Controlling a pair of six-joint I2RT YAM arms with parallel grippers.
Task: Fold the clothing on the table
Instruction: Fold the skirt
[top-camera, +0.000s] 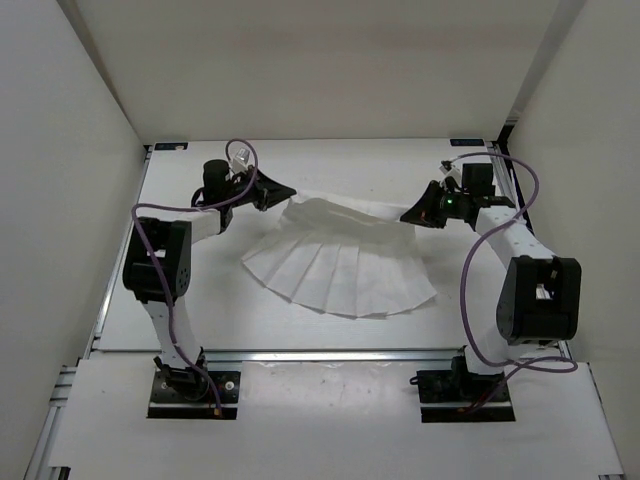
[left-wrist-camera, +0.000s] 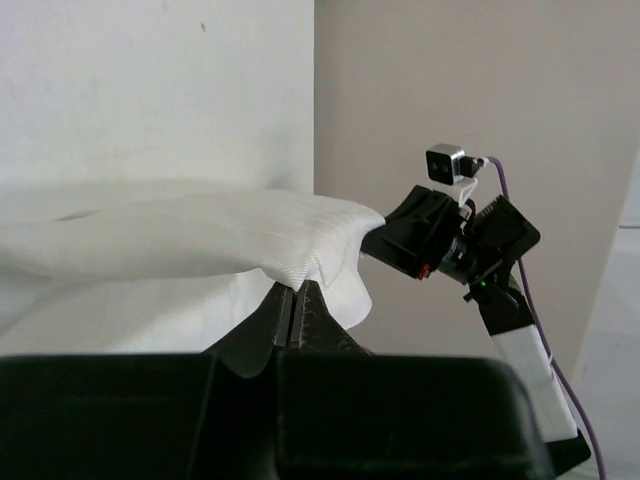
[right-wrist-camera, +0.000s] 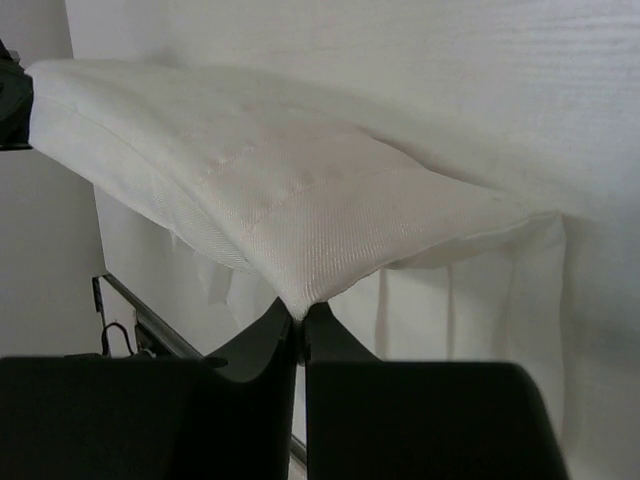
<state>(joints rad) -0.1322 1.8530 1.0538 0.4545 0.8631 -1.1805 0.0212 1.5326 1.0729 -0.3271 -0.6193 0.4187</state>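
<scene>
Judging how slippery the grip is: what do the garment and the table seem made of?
The clothing looks like thin woven fabric, matte white, perhaps cotton or a synthetic blend: a fine weave shows close up, with pressed pleats and a soft sag. The table seems a smooth matte white board, possibly laminate, edged by a silver metal rail.
</scene>
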